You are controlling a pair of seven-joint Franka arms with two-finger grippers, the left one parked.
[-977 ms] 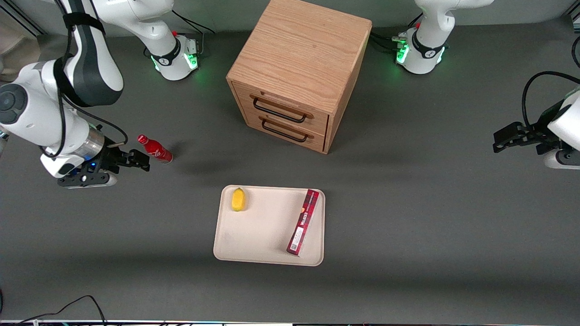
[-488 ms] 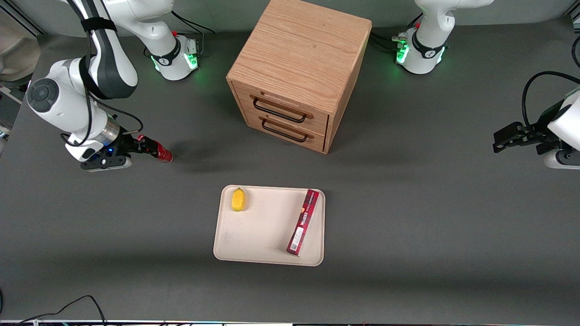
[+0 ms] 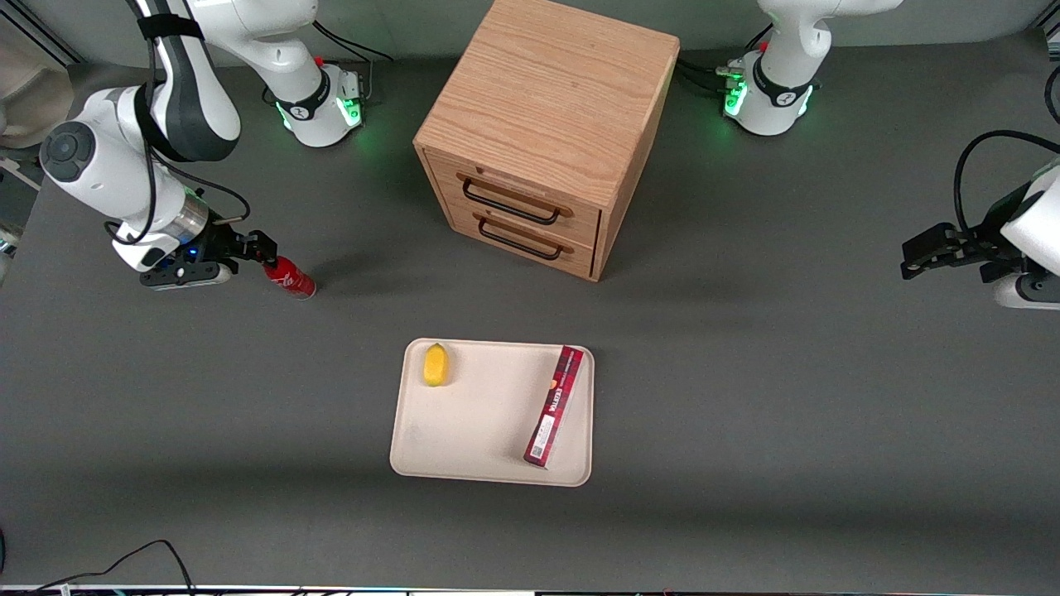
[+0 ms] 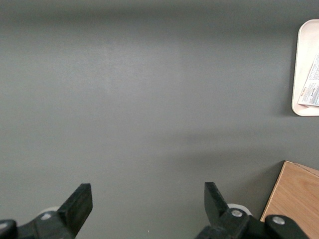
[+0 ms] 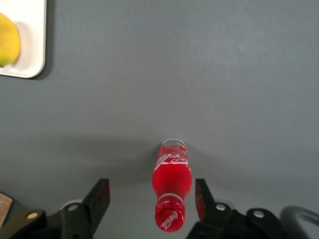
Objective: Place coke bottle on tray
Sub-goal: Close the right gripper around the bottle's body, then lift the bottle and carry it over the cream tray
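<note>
Since the earlier frames your right arm has swung in toward the coke bottle [image 5: 171, 185], and the gripper [image 3: 267, 248] now straddles its cap end. The jaws stand open, one on each side of the bottle's neck, neither touching it as far as the wrist view shows. The bottle stands upright on the counter [image 3: 745, 414], between the jaws.

Mind what could go wrong: the bottle is slim, glossy and narrow at the neck, so closing this high may let it slip or tip; any sideways nudge first would likely knock it over.

Outward from the jaws, count one bottle, then one cream tray [image 3: 464, 447] well apart, carrying one lemon [image 3: 436, 365] and one long dark-red box [image 3: 555, 406]; one wooden two-drawer cabinet [image 3: 551, 91] stands farther off.
</note>
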